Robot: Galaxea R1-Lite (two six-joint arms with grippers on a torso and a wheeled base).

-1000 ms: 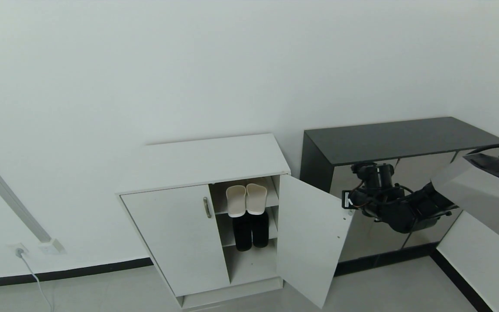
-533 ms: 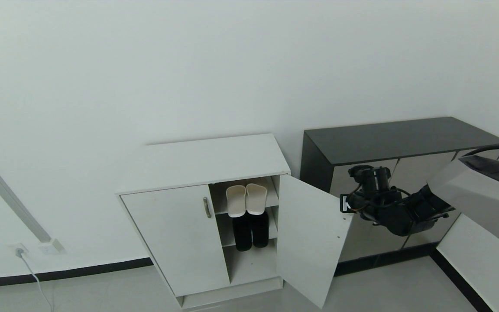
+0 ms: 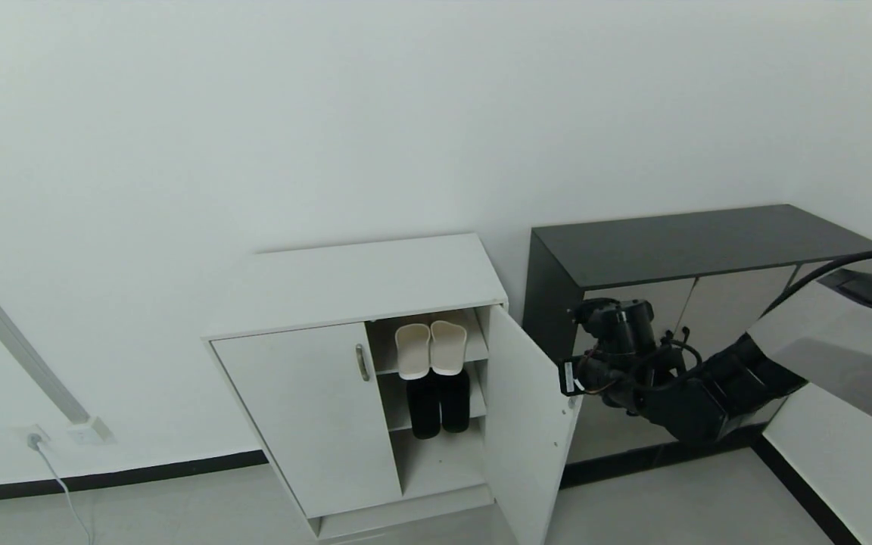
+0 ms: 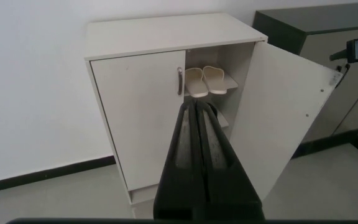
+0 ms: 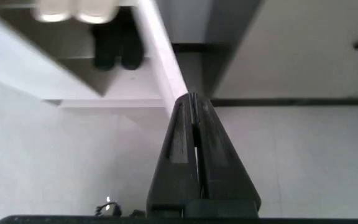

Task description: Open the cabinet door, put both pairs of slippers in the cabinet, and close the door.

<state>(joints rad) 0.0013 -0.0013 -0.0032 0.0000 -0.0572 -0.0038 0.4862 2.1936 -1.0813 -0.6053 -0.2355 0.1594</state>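
The white cabinet [image 3: 360, 284] stands against the wall, its left door [image 3: 307, 416] closed and its right door [image 3: 530, 412] swung partly open. Inside, a white pair of slippers [image 3: 430, 348] sits on the upper shelf and a black pair of slippers [image 3: 440, 405] on the shelf below. My right gripper [image 3: 568, 378] is shut with nothing in it, against the outer side of the open door near its free edge [image 5: 160, 68]; its tips [image 5: 193, 98] are pressed together. My left gripper [image 4: 195, 106] is shut and empty, held well back from the cabinet [image 4: 166, 37].
A dark-topped sideboard [image 3: 693, 242] stands just right of the cabinet, behind my right arm. A wall socket with a cable [image 3: 33, 437] and a slanted conduit [image 3: 4, 333] are at the lower left. Bare floor [image 3: 671, 507] lies in front.
My right arm has moved left against the open door, and the door has swung partway toward the cabinet. The slippers have not moved.
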